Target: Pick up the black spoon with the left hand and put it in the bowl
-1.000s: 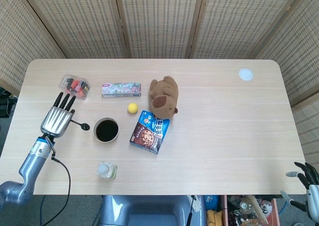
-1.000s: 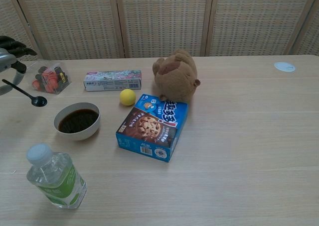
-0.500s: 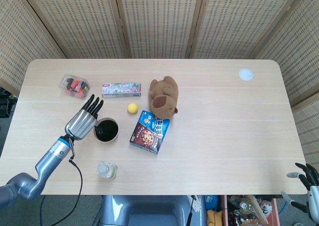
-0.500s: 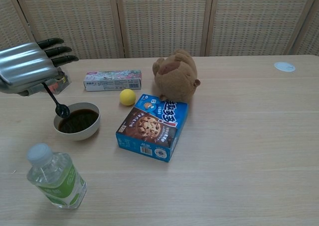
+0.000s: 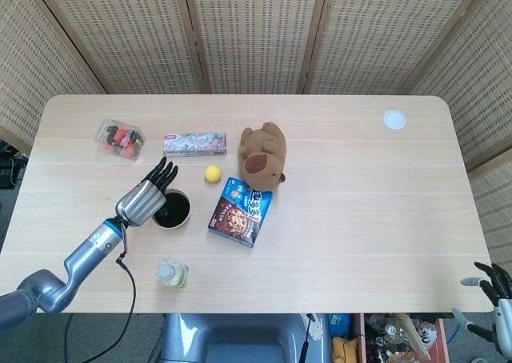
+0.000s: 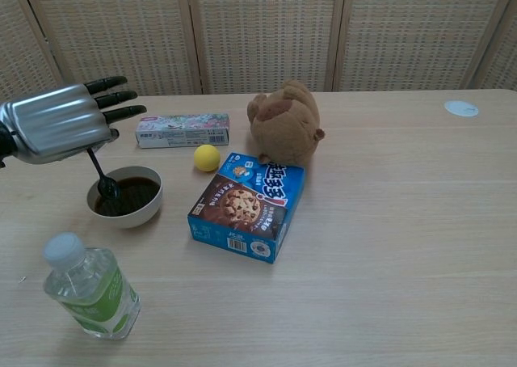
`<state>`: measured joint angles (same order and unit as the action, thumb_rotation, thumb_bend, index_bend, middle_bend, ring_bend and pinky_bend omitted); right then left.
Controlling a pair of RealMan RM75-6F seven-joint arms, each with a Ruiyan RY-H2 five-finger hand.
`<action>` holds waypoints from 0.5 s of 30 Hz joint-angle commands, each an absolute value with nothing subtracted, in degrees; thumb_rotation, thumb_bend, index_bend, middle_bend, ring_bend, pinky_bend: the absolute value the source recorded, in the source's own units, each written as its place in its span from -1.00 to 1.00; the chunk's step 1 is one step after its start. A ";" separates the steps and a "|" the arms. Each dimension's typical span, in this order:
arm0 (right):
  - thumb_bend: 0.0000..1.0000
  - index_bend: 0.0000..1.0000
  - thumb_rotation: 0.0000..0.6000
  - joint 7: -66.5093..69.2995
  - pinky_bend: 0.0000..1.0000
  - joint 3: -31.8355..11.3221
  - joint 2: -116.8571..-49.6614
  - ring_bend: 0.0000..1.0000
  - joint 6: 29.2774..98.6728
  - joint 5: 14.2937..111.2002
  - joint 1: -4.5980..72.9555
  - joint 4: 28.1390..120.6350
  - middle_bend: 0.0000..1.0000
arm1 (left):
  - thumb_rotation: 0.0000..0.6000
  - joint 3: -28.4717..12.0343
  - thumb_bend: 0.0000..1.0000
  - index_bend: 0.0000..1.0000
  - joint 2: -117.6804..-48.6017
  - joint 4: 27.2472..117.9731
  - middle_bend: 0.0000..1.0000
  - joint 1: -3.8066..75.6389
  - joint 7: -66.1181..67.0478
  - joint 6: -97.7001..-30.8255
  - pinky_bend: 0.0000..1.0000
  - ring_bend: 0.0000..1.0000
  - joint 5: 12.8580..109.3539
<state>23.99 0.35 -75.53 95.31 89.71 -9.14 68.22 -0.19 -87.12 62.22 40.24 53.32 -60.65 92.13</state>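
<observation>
My left hand hovers just above the left side of the white bowl, which is dark inside. It holds the black spoon by the handle, the spoon pointing down with its tip inside the bowl's rim. In the head view the spoon is hidden under the hand. My right hand shows only at the bottom right corner of the head view, off the table, fingers spread with nothing in it.
A water bottle stands in front of the bowl. A cookie box, yellow ball, plush toy, long flat box and a pack of red items lie nearby. A white disc lies far right.
My left hand carried the spoon rightward from beside the bowl to above it, and the spoon's tip has dropped into the bowl.
</observation>
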 commanded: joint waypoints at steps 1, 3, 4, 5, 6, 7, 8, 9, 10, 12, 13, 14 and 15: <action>-0.40 -0.14 1.00 24.00 -0.51 0.34 -75.55 -0.74 95.27 89.65 -9.18 68.19 -0.46 | 1.00 0.10 -0.09 0.24 -88.11 60.97 -0.88 40.79 53.43 -60.60 -1.00 -1.00 92.98; -0.40 -0.14 1.00 24.06 -0.51 0.32 -75.58 -0.74 95.21 89.57 -9.21 68.11 -0.46 | 1.00 0.25 -0.09 0.24 -88.71 60.34 -0.88 41.04 53.93 -60.36 -1.00 -1.00 93.28; -0.40 -0.14 1.00 24.10 -0.51 0.32 -75.59 -0.74 95.17 89.52 -9.23 68.08 -0.46 | 1.00 0.31 -0.09 0.24 -88.94 60.09 -0.88 41.14 54.30 -60.21 -1.00 -1.00 93.38; -0.40 -0.14 1.00 24.13 -0.51 0.32 -75.60 -0.74 95.12 89.48 -9.24 68.03 -0.46 | 1.00 0.40 -0.09 0.24 -89.19 59.81 -0.88 41.25 54.74 -60.02 -1.00 -1.00 93.47; -0.40 -0.14 1.00 24.18 -0.51 0.30 -75.61 -0.74 95.08 89.43 -9.25 67.99 -0.46 | 1.00 0.46 -0.09 0.24 -89.43 59.54 -0.89 41.35 55.21 -59.77 -1.00 -1.00 93.51; -0.40 -0.14 1.00 24.22 -0.51 0.28 -75.61 -0.74 95.05 89.38 -9.27 67.95 -0.46 | 1.00 0.52 -0.09 0.24 -89.65 59.32 -0.89 41.42 55.63 -59.51 -1.00 -1.00 93.51; -0.40 -0.14 1.00 24.26 -0.51 0.26 -75.62 -0.74 95.06 89.34 -9.29 67.91 -0.46 | 1.00 0.50 -0.09 0.24 -89.99 59.07 -0.89 41.47 56.09 -59.12 -1.00 -1.00 93.31; -0.40 -0.14 1.00 24.31 -0.51 0.24 -75.63 -0.74 95.08 89.30 -9.32 67.84 -0.46 | 1.00 0.42 -0.09 0.24 -90.30 58.92 -0.89 41.49 56.40 -58.85 -1.00 -1.00 93.07; -0.40 -0.14 1.00 24.36 -0.51 0.23 -75.63 -0.74 95.10 89.27 -9.36 67.79 -0.46 | 1.00 0.32 -0.09 0.24 -90.66 58.75 -0.89 41.51 56.71 -58.67 -1.00 -1.00 92.86; -0.40 -0.14 1.00 24.53 -0.51 0.21 -75.64 -0.74 95.05 89.15 -9.43 67.64 -0.46 | 1.00 0.09 -0.09 0.24 -91.38 58.41 -0.89 41.56 57.20 -58.35 -1.00 -1.00 92.43; -0.40 -0.14 1.00 24.56 -0.51 0.20 -75.64 -0.74 95.00 89.10 -9.44 67.58 -0.46 | 1.00 0.07 -0.09 0.24 -91.56 58.33 -0.89 41.60 57.29 -58.27 -1.00 -1.00 92.38; -0.40 -0.14 1.00 24.62 -0.51 0.20 -75.66 -0.74 94.93 89.04 -9.46 67.51 -0.46 | 1.00 0.04 -0.09 0.24 -91.95 58.13 -0.89 41.74 57.60 -58.07 -1.00 -1.00 92.33; -0.40 -0.14 1.00 24.69 -0.51 0.19 -75.69 -0.74 94.90 89.01 -9.48 67.44 -0.46 | 1.00 -0.05 -0.09 0.24 -92.25 58.06 -0.89 41.76 57.80 -57.93 -1.00 -1.00 92.15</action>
